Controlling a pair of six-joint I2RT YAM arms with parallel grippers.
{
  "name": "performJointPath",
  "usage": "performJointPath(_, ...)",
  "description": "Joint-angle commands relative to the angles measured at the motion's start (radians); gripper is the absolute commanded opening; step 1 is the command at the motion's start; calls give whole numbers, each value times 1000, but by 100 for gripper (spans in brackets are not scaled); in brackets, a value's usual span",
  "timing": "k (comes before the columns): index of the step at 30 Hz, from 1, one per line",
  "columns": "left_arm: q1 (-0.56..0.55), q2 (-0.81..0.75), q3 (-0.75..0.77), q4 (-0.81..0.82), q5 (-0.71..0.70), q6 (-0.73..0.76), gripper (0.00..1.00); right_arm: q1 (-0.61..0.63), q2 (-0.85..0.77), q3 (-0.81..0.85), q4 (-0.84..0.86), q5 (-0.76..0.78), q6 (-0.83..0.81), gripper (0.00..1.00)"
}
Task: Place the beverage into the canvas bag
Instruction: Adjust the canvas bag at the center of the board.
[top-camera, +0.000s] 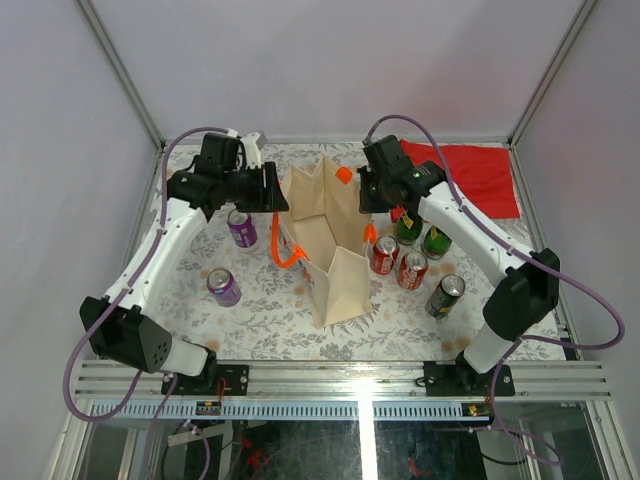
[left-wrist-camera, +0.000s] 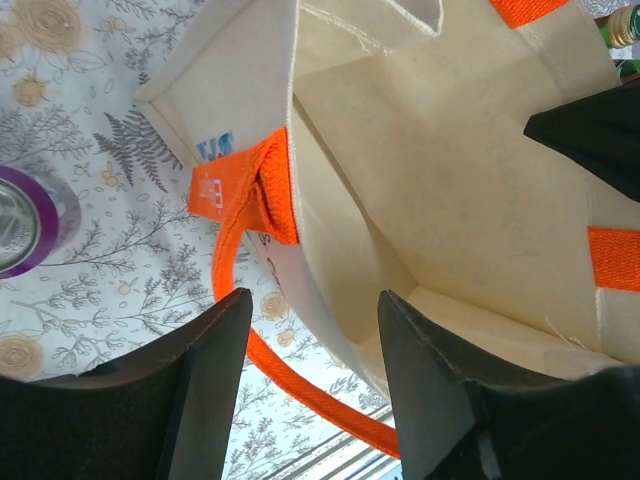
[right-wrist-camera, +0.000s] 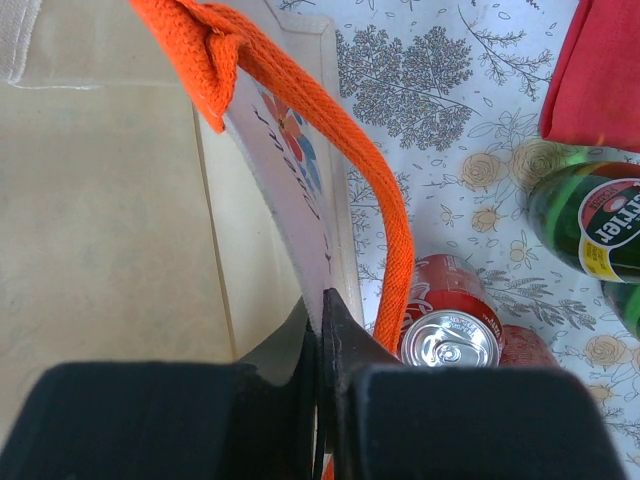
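Observation:
The beige canvas bag (top-camera: 325, 240) stands open in the middle of the table, orange handles hanging off both sides. My left gripper (top-camera: 278, 195) is open at the bag's left rim. In the left wrist view its gripper (left-wrist-camera: 312, 300) straddles the bag's wall (left-wrist-camera: 340, 290), with the orange handle (left-wrist-camera: 270, 190) just beyond. My right gripper (top-camera: 368, 200) is shut on the right rim. Its wrist view shows the gripper (right-wrist-camera: 322, 305) pinching the printed wall (right-wrist-camera: 290, 150). Beverages stand outside the bag: purple cans (top-camera: 242, 228) (top-camera: 223, 287), red cans (top-camera: 384, 254) (top-camera: 412, 270) and green bottles (top-camera: 407, 228). Neither gripper holds one.
A dark can (top-camera: 446, 296) stands near the right arm. A flat red cloth (top-camera: 470, 175) lies at the back right. In the right wrist view a red can (right-wrist-camera: 450, 335) sits right beside the bag, with a green bottle (right-wrist-camera: 595, 225) farther off. White walls enclose the table.

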Motion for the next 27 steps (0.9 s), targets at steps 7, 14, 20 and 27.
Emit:
performJointPath(7, -76, 50, -87, 62, 98, -63, 28, 17, -15, 29, 34, 40, 23, 0)
performJointPath(14, -76, 38, -65, -3, -18, 7, 0, 18, -48, 40, -20, 123, 4, 0)
performJointPath(20, -28, 28, 12, -85, -163, 101, 0, 17, -94, 70, -102, 233, -35, 0)
performJointPath(27, 37, 29, 62, -170, -220, 181, 0, 0, -150, 37, -142, 275, -44, 0)
